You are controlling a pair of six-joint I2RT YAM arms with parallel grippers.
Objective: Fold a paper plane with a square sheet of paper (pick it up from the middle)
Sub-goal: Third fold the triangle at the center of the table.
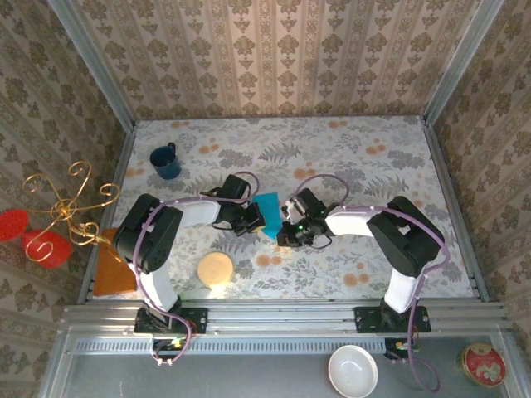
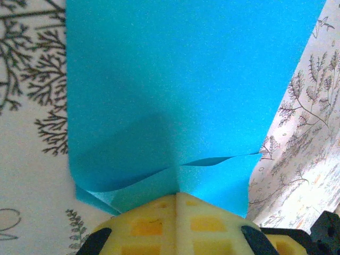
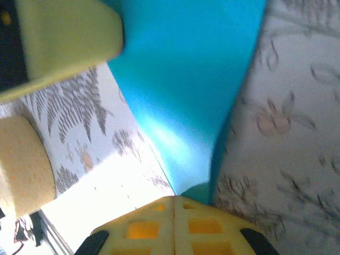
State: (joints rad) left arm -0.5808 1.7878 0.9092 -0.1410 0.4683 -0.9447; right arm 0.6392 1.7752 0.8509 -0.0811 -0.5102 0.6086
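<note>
Now the left gripper (image 2: 177, 194) is closed, its yellow fingers (image 2: 154, 223) pinching the square sheet of paper (image 2: 186, 79). The right gripper (image 3: 174, 197) is closed on the same sheet, so I judge that a fold is in hand. Next, the edges must meet evenly and be pressed flat on the floral table (image 1: 348, 157). The sheet spreads away in front of the left tips, one layer curling up just beside them, and rises ahead of the right tips.
</note>
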